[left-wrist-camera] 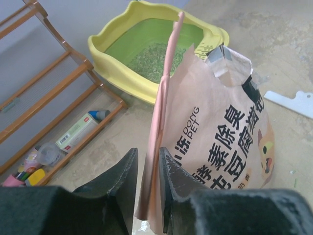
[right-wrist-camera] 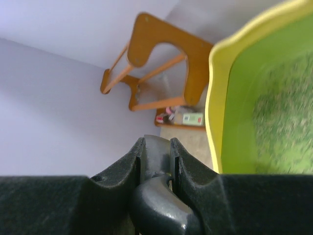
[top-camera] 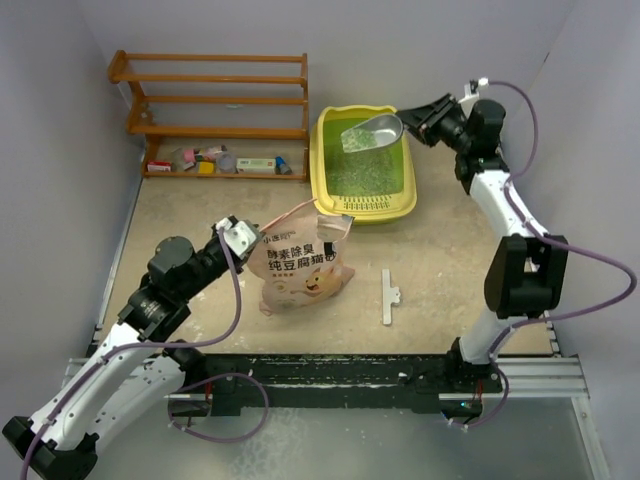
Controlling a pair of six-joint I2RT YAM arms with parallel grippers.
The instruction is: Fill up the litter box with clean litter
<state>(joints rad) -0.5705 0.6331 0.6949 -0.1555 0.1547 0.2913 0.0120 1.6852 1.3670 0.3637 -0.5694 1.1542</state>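
A wooden shelf rack (top-camera: pixel 215 100) stands against the far wall on the left, with small bottles and boxes (top-camera: pixel 215 160) on its lowest shelf; just right of it sits the litter box (top-camera: pixel 375 208), its green basin partly covered with clean litter (top-camera: pixel 365 178); a printed bag (top-camera: pixel 300 268) stands upright mid-desk, between the left arm and the box; a flat white strip (top-camera: pixel 388 296) lies to the bag's right; the left fingers (left-wrist-camera: pixel 122 174) are pinched narrow on the bag's pink top edge; the right fingers (right-wrist-camera: pixel 134 161) are clamped on the handle of a grey scoop (top-camera: pixel 380 128), which hangs over the box's far end, seemingly carrying granules; the desk (top-camera: pixel 440 260) is beige and gritty, enclosed by pale lilac walls.
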